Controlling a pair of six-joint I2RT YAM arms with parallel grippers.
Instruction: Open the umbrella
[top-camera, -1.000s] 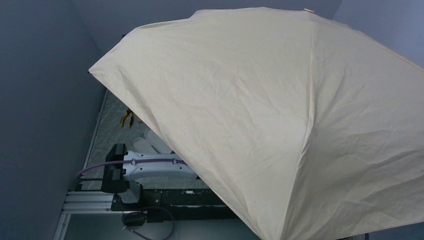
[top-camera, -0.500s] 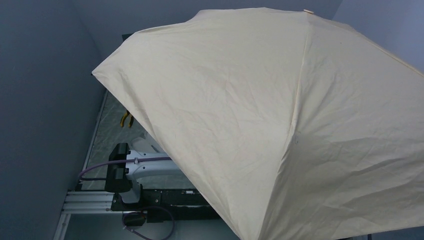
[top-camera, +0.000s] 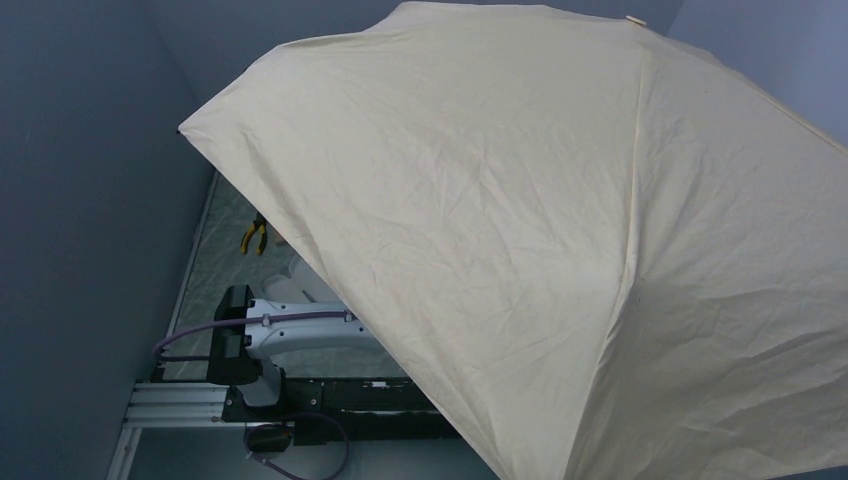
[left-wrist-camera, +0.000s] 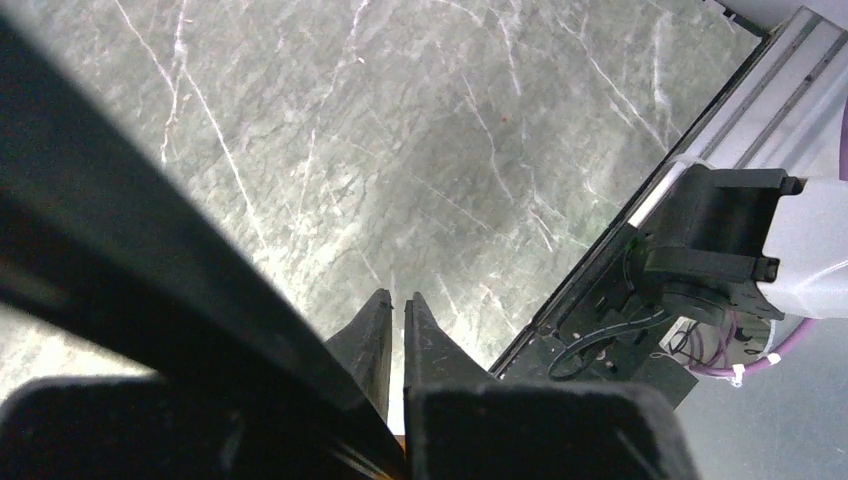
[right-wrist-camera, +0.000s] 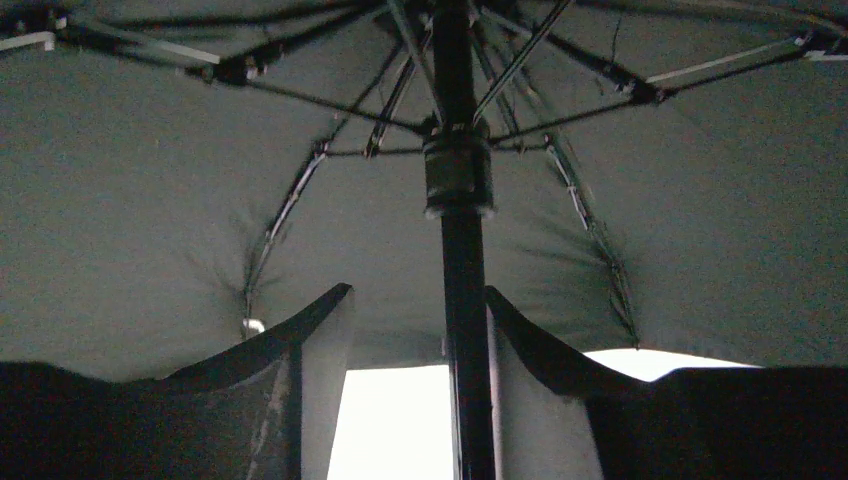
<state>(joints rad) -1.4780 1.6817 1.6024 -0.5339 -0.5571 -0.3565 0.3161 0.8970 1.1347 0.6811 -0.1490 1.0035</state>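
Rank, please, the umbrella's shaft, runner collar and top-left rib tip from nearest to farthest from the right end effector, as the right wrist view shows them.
1. Shaft: between the fingers of the right end effector, nearer the right-hand finger.
2. Runner collar: higher up the shaft, in the centre.
3. Rib tip: far top left, at the canopy's edge.

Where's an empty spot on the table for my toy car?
The bare marble table beside the metal rail, seen by the left wrist camera, is free. The strip left of the umbrella is crowded: pliers and the left arm. The rest is hidden underneath.
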